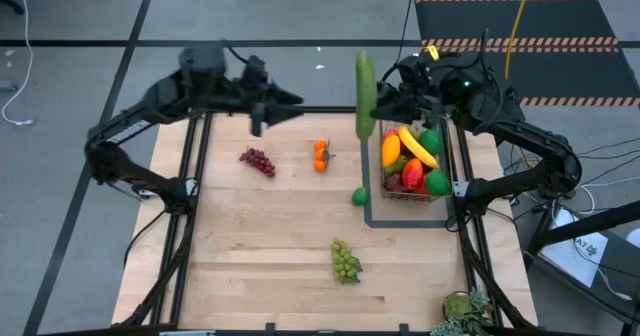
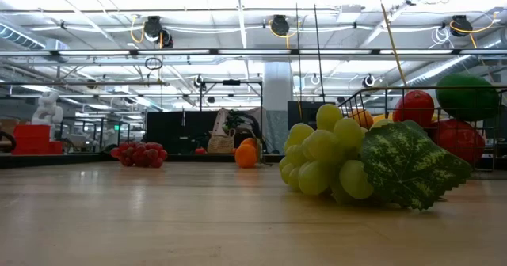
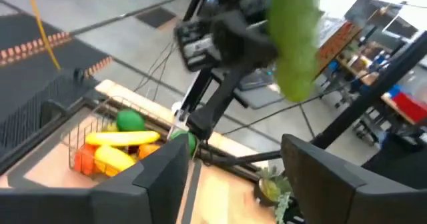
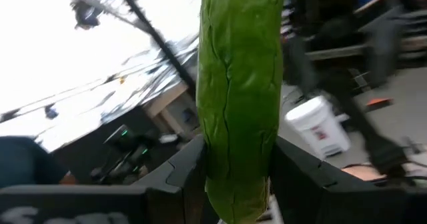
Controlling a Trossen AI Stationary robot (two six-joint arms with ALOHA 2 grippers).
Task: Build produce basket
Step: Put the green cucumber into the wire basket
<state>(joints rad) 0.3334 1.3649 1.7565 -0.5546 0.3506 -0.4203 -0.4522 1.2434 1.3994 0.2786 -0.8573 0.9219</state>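
The cucumber is held upright above the table's far edge, clamped at its lower end by the right gripper, just beside the wire basket. The basket is already loaded with a banana, red and green fruit. Purple grapes, an orange, a lime and green grapes are left on the boards. The left gripper is raised near the far edge, fingers apart, nothing between them.
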